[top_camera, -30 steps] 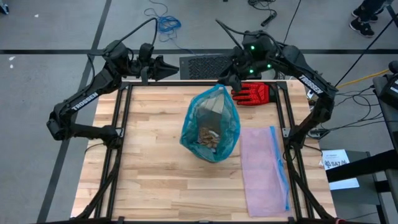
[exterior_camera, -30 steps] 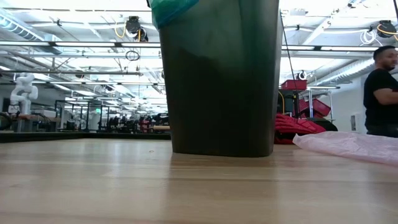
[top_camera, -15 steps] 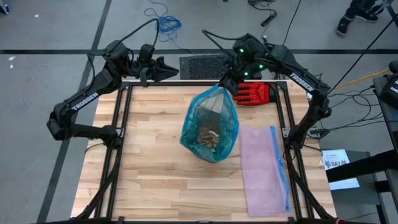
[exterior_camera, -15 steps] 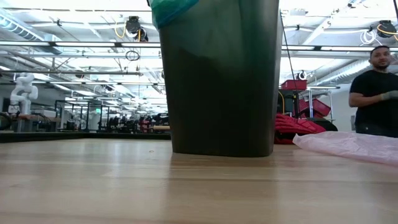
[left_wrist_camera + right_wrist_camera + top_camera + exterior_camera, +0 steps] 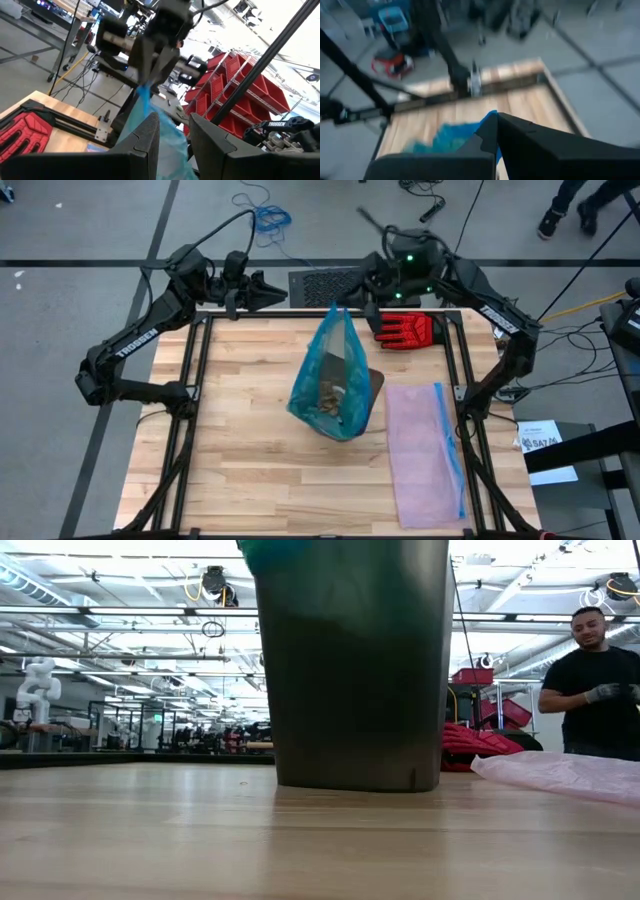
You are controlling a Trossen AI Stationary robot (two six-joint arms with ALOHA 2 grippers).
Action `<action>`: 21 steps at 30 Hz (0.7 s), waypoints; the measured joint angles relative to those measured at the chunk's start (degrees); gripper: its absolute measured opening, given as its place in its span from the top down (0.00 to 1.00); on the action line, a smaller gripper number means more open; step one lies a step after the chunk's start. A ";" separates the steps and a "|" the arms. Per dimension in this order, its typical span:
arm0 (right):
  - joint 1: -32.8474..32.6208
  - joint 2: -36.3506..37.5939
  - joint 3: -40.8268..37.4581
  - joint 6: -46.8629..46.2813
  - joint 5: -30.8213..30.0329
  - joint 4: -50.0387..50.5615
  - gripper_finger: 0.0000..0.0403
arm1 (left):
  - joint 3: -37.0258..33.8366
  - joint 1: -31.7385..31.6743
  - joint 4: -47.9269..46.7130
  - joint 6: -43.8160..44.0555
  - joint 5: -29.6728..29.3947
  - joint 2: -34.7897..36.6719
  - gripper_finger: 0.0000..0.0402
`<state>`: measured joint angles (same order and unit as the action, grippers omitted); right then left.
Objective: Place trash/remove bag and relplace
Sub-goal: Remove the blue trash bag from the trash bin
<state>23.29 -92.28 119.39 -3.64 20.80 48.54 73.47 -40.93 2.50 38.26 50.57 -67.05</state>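
Right hand (image 5: 150, 82) pinching bag (image 5: 335, 375) top, left wrist and high views

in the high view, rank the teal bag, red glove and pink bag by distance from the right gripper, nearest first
1. teal bag: its top is pinched in the right gripper, table middle.
2. red glove: beside the gripper, at the table's far edge.
3. pink bag: flat on the table's near right.

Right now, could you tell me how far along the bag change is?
Done: the trash sits inside the teal bag. In hand: the right gripper is shut on the bag's top, pulling it into a peak above the bin. Left: lifting it out and fitting the pink bag, lying flat on the table. The left gripper waits at the far edge.
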 joint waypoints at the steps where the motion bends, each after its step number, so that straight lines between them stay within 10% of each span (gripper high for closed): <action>1: -0.07 0.17 0.00 -0.26 -0.14 -2.05 1.00 | 0.00 0.00 0.00 0.00 0.00 0.00 0.75; 21: -1.06 1.05 7.19 4.34 -5.55 -14.47 1.00 | -0.02 0.02 -0.42 -0.87 -0.03 0.00 0.75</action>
<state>22.23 -91.23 126.58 0.70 15.25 34.06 73.45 -40.91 2.09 37.40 50.53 -67.05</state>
